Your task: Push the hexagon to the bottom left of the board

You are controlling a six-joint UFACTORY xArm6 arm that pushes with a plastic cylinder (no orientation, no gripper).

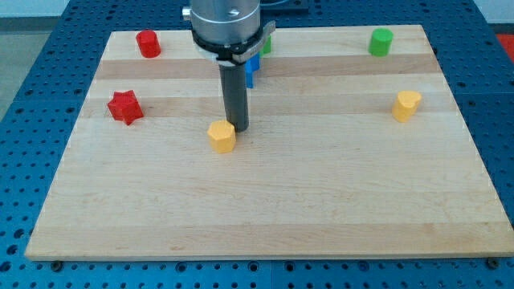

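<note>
A yellow hexagon block (222, 136) lies on the wooden board (265, 209), left of the middle. My tip (238, 129) is at the hexagon's upper right side, touching or almost touching it. The dark rod rises from there to the arm's head at the view's top.
A red star block (125, 107) lies at the left. A red block (148, 43) sits at the top left. A blue block (252, 67) and a green block (266, 44) are partly hidden behind the rod. A green block (381, 42) sits top right, a yellow block (406, 105) at right.
</note>
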